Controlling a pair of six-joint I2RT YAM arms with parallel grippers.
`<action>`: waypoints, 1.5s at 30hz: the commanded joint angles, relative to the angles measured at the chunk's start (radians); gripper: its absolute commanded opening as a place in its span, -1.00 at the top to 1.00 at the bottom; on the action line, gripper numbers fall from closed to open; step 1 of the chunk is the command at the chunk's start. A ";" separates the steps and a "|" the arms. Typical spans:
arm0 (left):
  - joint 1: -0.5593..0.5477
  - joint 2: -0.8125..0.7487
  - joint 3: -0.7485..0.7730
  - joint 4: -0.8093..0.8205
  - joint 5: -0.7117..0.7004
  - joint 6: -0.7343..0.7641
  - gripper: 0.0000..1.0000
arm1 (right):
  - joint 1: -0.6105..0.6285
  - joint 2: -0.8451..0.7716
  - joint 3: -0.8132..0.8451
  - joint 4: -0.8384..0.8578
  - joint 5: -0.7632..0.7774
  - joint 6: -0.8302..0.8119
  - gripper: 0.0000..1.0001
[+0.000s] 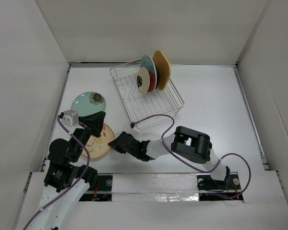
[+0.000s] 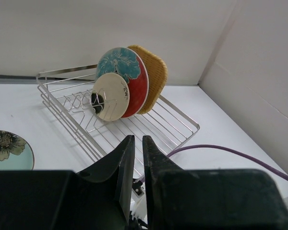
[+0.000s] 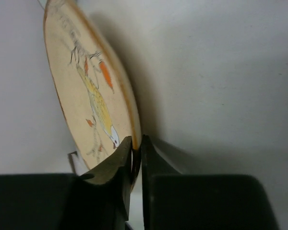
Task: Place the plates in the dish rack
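The dish rack (image 1: 176,99) (image 2: 185,125) stands at the back middle of the table. Three plates stand upright in it: a cream one (image 1: 144,79) (image 2: 111,96), a red one with a teal flower (image 1: 149,66) (image 2: 121,63) and an orange one (image 1: 162,67) (image 2: 154,72). A pale teal flowered plate (image 1: 86,101) (image 2: 7,146) lies flat at the left. Nearer me is the beige floral plate (image 1: 98,144) (image 3: 84,81). My right gripper (image 1: 114,142) (image 3: 137,140) is shut on its right rim. My left gripper (image 1: 100,118) (image 2: 135,139) hovers over that plate, its jaws a narrow slit apart and empty.
White walls close in the table on the left, back and right. The right arm (image 1: 192,144) stretches leftward across the near table. Its purple cable (image 1: 164,118) (image 2: 225,149) loops up to the rack's near corner.
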 commanded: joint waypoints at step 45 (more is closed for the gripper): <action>-0.004 0.006 0.009 0.038 0.002 0.002 0.79 | -0.397 -0.096 0.663 0.116 0.589 -1.780 1.00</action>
